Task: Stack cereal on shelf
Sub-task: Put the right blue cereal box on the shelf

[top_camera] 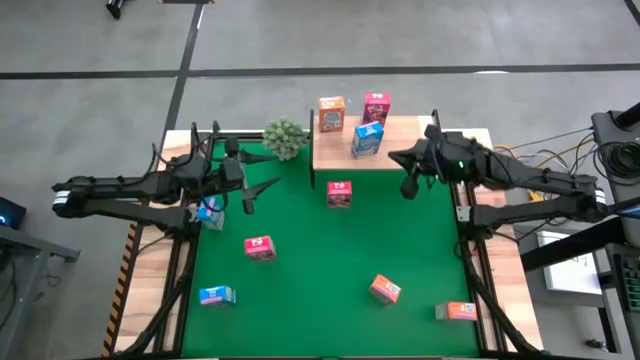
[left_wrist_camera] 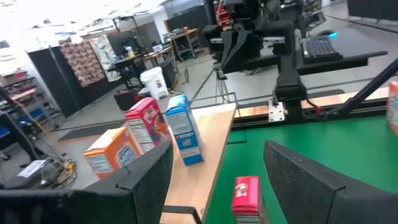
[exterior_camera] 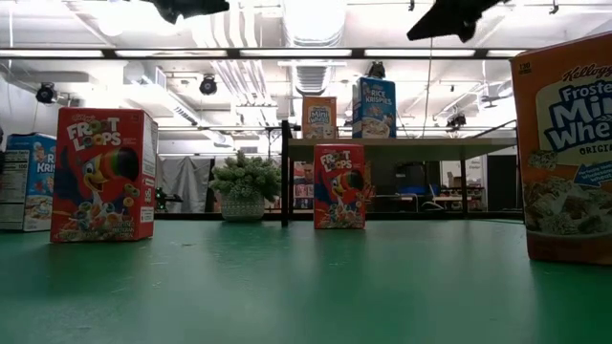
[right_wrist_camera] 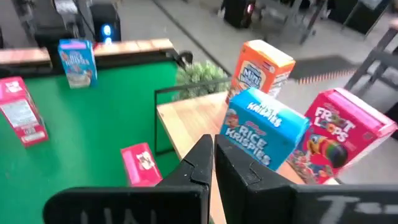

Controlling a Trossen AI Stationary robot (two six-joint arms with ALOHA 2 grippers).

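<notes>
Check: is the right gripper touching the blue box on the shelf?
Apart. In the high view, bare shelf shows between the right gripper and the blue box.

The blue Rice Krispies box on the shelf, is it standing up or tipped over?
Standing upright. The blue box rests on its bottom edge on the shelf, front facing out, beside the orange box; the right wrist view shows it standing too.

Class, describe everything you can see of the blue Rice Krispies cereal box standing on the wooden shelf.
The blue Rice Krispies cereal box is a small printed cardboard carton, closed and undamaged as far as shown. It stands upright on the light wooden shelf board, turned at a slight angle. An orange box and a red Froot Loops box stand behind it, apart from it. Nothing grips it.
</notes>
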